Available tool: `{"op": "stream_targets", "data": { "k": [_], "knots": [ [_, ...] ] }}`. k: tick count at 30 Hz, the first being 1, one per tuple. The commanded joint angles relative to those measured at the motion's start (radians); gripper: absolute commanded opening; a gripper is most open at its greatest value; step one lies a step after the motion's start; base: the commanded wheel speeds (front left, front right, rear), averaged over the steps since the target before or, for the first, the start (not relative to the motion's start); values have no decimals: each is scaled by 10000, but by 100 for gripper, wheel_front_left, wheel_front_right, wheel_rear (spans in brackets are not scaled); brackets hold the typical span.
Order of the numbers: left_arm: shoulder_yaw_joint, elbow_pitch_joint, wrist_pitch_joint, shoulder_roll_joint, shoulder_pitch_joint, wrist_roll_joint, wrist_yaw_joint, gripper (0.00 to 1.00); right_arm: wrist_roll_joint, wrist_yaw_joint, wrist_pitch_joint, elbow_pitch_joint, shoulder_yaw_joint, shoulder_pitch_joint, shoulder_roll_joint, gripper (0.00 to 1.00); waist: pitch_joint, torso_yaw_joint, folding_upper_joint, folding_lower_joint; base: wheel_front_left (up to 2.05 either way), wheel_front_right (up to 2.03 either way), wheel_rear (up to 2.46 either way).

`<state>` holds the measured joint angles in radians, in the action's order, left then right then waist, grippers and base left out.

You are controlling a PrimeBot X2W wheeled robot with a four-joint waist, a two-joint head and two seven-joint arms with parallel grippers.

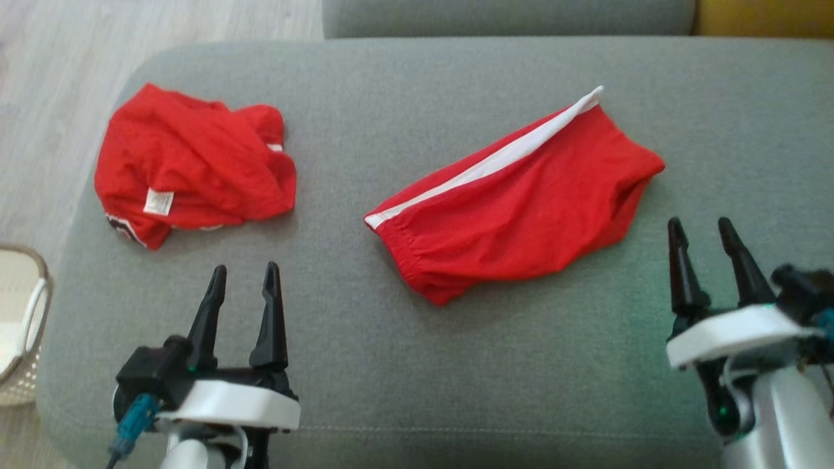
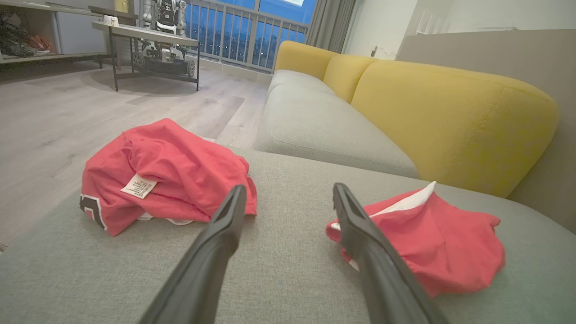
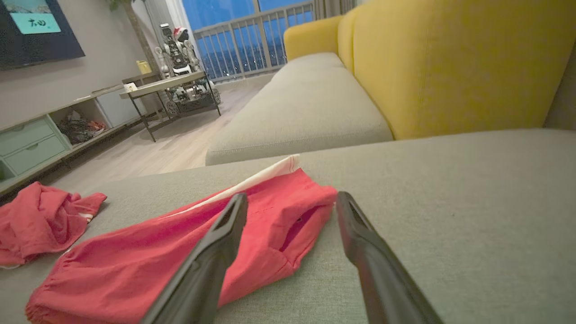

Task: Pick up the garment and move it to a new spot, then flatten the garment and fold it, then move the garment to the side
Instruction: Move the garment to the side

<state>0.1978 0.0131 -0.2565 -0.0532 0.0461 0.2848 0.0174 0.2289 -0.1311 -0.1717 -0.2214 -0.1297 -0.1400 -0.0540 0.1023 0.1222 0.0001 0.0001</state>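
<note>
You have two red garments on the grey sofa seat (image 1: 417, 365). The shorts (image 1: 521, 208) are plain bright red with one white stripe along the upper edge. The shirt (image 1: 189, 163) is the same red, with a small white label printed in dark text and a patch of black-and-white lettering at its lower left corner. Your left fingers (image 1: 272, 326) and right fingers (image 1: 681, 273) are black, and each pair rises from a white housing. A teal plug (image 1: 133, 417) sits by the left one. The sofa back (image 2: 450, 117) is mustard yellow. The basket (image 1: 19, 384) is cream with a brown rim, and the floor (image 1: 52, 65) is pale wood-grain.
</note>
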Motion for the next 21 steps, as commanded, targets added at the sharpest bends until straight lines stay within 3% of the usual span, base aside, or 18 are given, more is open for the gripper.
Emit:
{"op": "stream_targets", "data": {
  "k": [1, 4, 11, 14, 21],
  "knots": [
    [-254, -348, -53, 29, -623, 44, -2, 100, 490, 4, 346, 166, 50, -768, 23, 100, 283, 127, -1, -1, 0, 0, 0],
    [-212, -335, -53, 29, -760, 63, -15, 100, 1447, 4, 968, -248, -231, -1210, 30, 100, 505, 230, -1, -1, 0, 0, 0],
    [112, -150, -53, 29, -1175, 121, -51, 100, 4273, 4, 3024, -2794, -1488, -3136, 35, 100, 1113, 715, -1, -1, 0, 0, 0],
    [171, -103, -53, 29, -1324, 153, -12, 100, 4900, 4, 3547, -3881, -2124, -3908, 36, 100, 1295, 942, -1, -1, 0, 0, 0],
    [215, 269, -53, 29, -1365, 34, 76, 100, 5180, 4, 4161, -5901, -3415, -5303, 36, 100, 1456, 1236, -1, -1, 0, 0, 0]
  ]
}}
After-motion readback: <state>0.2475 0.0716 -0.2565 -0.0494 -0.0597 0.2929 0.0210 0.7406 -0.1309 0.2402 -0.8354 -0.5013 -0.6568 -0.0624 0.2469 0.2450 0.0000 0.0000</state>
